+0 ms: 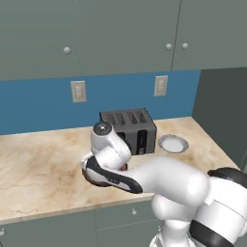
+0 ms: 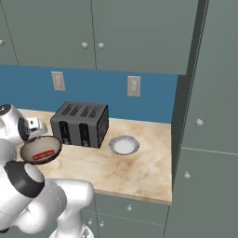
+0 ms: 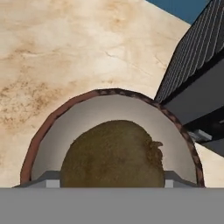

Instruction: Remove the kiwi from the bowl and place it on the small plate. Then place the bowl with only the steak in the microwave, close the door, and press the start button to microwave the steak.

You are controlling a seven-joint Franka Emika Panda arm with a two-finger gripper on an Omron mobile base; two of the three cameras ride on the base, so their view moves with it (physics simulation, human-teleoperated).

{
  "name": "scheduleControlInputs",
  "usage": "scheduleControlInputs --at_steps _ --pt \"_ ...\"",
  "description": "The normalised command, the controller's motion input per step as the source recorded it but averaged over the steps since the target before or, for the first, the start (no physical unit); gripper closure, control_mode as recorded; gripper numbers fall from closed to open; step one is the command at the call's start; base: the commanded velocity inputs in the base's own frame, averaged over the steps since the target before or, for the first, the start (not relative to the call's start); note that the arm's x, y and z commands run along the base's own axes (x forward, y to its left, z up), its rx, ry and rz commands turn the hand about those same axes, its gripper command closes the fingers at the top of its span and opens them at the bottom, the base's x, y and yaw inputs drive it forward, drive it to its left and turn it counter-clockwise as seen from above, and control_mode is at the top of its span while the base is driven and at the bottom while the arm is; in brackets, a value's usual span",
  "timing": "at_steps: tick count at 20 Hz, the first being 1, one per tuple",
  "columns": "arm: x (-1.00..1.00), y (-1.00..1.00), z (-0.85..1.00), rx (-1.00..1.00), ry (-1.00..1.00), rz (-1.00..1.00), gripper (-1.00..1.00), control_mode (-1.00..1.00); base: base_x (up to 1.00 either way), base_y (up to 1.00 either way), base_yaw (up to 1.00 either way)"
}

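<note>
The bowl (image 2: 41,149) is sitting on the marble counter (image 1: 38,159), just left of the black toaster (image 2: 81,123) and pretty close to the counter's front edge. From the right base view you can see its brown rim and tan inside, with the red steak (image 2: 45,154) lying in it. In the left base view the arm covers most of the bowl, only a dark sliver of rim peeks out under the wrist.

Counter-wise, there's a big open stretch of marble to the left of the bowl and another patch in front of the toaster. On the right the counter ends against a tall grey cabinet wall, so that side is boxed in. Upper cabinets hang above the blue backsplash, well clear of everything.

The small plate (image 2: 124,145) is right of the toaster, near its corner but not touching, with bare counter all around it. Nothing on it.

The kiwi (image 3: 113,155) fills the bottom middle of the hand view, above the bowl, with the bowl's rim arcing around it and the toaster's side close on the right.

The tool (image 3: 112,181) is down over the bowl, right at the kiwi. Its tips poke out on either side of the fruit, and it's clamped on it
</note>
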Motion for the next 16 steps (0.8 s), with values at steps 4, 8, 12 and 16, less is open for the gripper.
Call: scheduleControlInputs --at_steps 4,8,12,16 --pt "0.0 -0.73 0.83 0.0 -0.11 0.0 1.0 -1.0 0.0 0.0 0.0" --pt "-0.01 -0.92 0.54 0.04 -0.03 0.0 1.0 -1.0 0.0 0.0 0.0" --pt "-0.15 -1.0 0.17 0.15 0.0 -0.02 1.0 -1.0 0.0 0.0 0.0" --pt "-0.25 -1.0 0.0 0.23 0.0 -0.04 1.0 -1.0 0.0 0.0 0.0"
